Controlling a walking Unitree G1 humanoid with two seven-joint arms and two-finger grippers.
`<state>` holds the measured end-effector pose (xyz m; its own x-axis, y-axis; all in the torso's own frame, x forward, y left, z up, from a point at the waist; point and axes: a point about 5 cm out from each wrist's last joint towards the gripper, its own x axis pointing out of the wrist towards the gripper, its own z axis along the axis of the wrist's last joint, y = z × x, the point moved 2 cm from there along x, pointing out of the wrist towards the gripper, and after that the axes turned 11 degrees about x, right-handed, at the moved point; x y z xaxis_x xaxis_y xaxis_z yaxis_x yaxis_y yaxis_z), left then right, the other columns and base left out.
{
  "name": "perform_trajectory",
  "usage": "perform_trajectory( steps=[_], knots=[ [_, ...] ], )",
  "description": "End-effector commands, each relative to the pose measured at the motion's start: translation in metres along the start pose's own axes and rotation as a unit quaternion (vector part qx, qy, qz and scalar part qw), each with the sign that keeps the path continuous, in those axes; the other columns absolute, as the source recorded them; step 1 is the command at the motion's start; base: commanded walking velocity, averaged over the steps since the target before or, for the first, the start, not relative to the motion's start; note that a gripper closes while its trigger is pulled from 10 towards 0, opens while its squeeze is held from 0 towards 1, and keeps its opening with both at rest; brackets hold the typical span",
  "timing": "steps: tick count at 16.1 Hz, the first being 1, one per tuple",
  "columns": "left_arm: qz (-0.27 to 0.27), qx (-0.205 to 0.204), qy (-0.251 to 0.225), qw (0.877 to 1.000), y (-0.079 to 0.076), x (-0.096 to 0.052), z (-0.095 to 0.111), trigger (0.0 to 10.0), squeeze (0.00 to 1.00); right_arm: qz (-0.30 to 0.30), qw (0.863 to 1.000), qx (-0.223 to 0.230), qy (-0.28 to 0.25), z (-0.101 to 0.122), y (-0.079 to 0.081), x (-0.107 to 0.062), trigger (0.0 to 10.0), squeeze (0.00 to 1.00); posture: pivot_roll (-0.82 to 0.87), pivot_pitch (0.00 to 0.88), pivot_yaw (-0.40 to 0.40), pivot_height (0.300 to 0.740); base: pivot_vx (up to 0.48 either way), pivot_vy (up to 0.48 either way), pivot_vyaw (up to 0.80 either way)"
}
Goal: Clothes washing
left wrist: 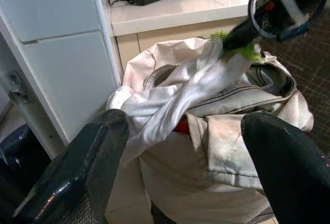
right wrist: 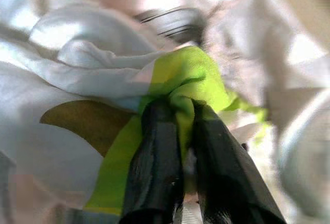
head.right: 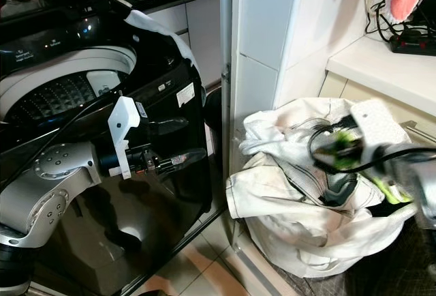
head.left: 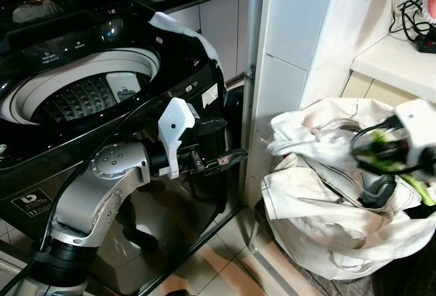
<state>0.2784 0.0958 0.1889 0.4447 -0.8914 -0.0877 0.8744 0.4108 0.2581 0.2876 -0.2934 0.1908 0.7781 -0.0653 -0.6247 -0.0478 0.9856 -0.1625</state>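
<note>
Right tool (right wrist: pixel 178 126): both black fingers pinched together on a fold of lime-green garment (right wrist: pixel 180 79), which runs into white cloth. In the left eye view this tool (head.left: pixel 381 149) sits at the right of the frame, blurred, just above the mouth of the laundry bag (head.left: pixel 320 221), green fabric trailing from it.

Left tool (head.left: pixel 228 159): held at centre frame, in front of the black side panel of the washing machine (head.left: pixel 102 98). Its fingers (left wrist: pixel 93 157) stand wide apart with nothing between them, pointing toward the bag.

Step in hand (judgement): picking a piece of clothing out of the bag, grasp apparently made, garment partly raised.

Next move (judgement): lift until the cloth hangs free of the bag rim, then carry it toward the upper left of the frame and release over the drum opening. Risk: the green piece is one garment with the white cloth (left wrist: pixel 170 100) draped over the bag edge and may drag other clothes along.

Containers:
- Laundry bag, off-white, on the floor at lower right, against the white tiled wall (head.left: pixel 300 30); open, holding crumpled white and grey clothing, something red deep inside.
- Washing machine, upper left; lid up, drum (head.left: pixel 82 98) exposed, perforated wall visible; no clothes made out inside.
</note>
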Motion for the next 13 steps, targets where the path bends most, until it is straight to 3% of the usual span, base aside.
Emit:
perform_trajectory(
  steps=[1, 2, 4, 5, 6, 7, 8, 9, 11, 12, 13],
  knots=[
    [0.002, 0.008, -0.003, 1.000, 0.002, 0.000, 0.004, 10.0, 0.00, -0.011, 0.999, -0.005, -0.041, 0.021, -0.006, -0.014, 0.0, 0.00, -0.08, 0.000, 0.088, 0.740, 0.000, 0.000, 0.00],
    [0.018, 0.017, -0.007, 1.000, 0.007, 0.002, 0.005, 10.0, 0.00, -0.022, 0.997, -0.002, -0.075, 0.039, -0.011, -0.025, 0.0, 0.00, -0.08, 0.000, 0.089, 0.740, 0.000, 0.000, 0.00],
    [0.098, 0.030, -0.032, 0.994, 0.032, 0.008, 0.019, 10.0, 0.00, 0.028, 0.970, 0.063, -0.234, 0.114, -0.007, -0.068, 0.0, 0.00, -0.09, 0.000, 0.086, 0.740, 0.000, 0.000, 0.00],
    [0.128, 0.033, -0.058, 0.989, 0.042, 0.014, 0.032, 10.0, 0.00, 0.064, 0.953, 0.085, -0.282, 0.137, -0.001, -0.082, 0.0, 0.00, -0.09, 0.000, 0.087, 0.740, 0.000, 0.000, 0.00],
    [0.150, 0.020, -0.087, 0.985, 0.049, 0.018, 0.042, 10.0, 0.00, 0.094, 0.945, 0.095, -0.300, 0.148, 0.007, -0.086, 0.0, 0.00, -0.09, 0.000, 0.088, 0.740, 0.000, 0.000, 0.00],
    [0.173, 0.009, -0.129, 0.977, 0.057, 0.025, 0.059, 10.0, 1.00, 0.152, 0.933, 0.093, -0.312, 0.159, 0.027, -0.087, 0.0, 0.00, -0.10, 0.000, 0.093, 0.740, 0.000, 0.000, 0.00],
    [0.199, 0.032, -0.143, 0.969, 0.067, 0.035, 0.076, 10.0, 1.00, 0.225, 0.922, 0.078, -0.306, 0.164, 0.057, -0.083, 0.0, 0.00, -0.09, 0.000, 0.088, 0.740, 0.000, 0.000, 0.00],
    [0.208, 0.043, -0.164, 0.963, 0.071, 0.041, 0.088, 10.0, 1.00, 0.260, 0.917, 0.061, -0.298, 0.164, 0.074, -0.079, 0.0, 0.00, -0.09, 0.000, 0.080, 0.740, 0.000, 0.000, 0.00],
    [0.231, 0.043, -0.201, 0.951, 0.081, 0.048, 0.108, 10.0, 1.00, 0.293, 0.909, 0.056, -0.290, 0.166, 0.093, -0.078, 0.0, 0.00, -0.08, 0.000, 0.066, 0.740, 0.000, 0.000, 0.00],
    [0.228, 0.041, -0.214, 0.949, 0.082, 0.052, 0.116, 10.0, 1.00, 0.328, 0.896, 0.063, -0.292, 0.169, 0.105, -0.080, 0.0, 0.00, -0.08, 0.000, 0.065, 0.740, 0.000, 0.000, 0.00],
    [0.228, 0.041, -0.214, 0.949, 0.082, 0.052, 0.116, 10.0, 1.00, 0.328, 0.896, 0.063, -0.292, 0.169, 0.105, -0.080, 0.0, 0.00, -0.08, 0.000, 0.065, 0.740, 0.000, 0.000, 0.00]
  ],
)
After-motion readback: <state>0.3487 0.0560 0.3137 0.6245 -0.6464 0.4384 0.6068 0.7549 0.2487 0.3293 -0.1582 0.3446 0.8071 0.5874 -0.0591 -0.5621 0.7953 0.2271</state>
